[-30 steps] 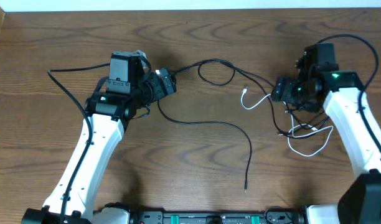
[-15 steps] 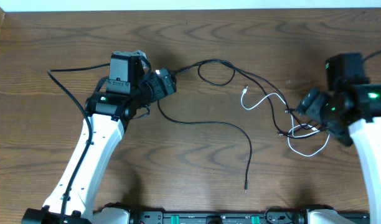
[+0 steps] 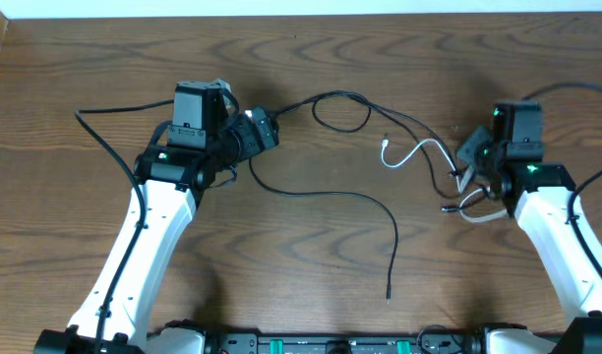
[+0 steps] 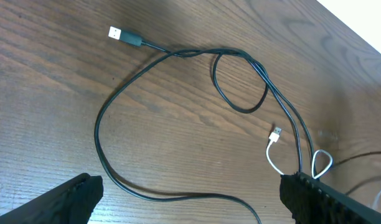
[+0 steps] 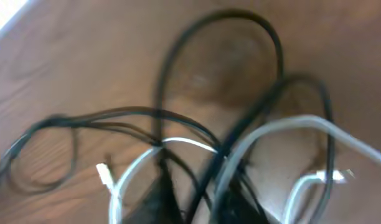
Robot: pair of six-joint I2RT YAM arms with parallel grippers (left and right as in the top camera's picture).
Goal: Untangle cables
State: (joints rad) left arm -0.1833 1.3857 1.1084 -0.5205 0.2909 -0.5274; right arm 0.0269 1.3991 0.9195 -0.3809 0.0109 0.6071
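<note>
1. in the overhead view, the left gripper is standing left of centre over the brown wooden table, just beside one end of the thin black cords. the right gripper is moving above the knot at the right, where black strands and the thin white cord are bunching together.
2. only the overhead view is showing the whole layout. one black strand is curling into a small loop at top middle. another is sweeping toward the front edge and ending in a free tip, well apart from both grippers.
3. the left wrist view is adding what the overhead view is hiding. the left fingers are standing wide apart at the bottom corners, holding nothing. a silver flat plug on a black cord and the white cord's small plug are lying bare on the wood.
4. the right wrist view is blurring badly. black and white strands are crossing right at the dark fingertips. whether those jaws are clamping anything, i cannot tell, and the overhead view is not settling it.
</note>
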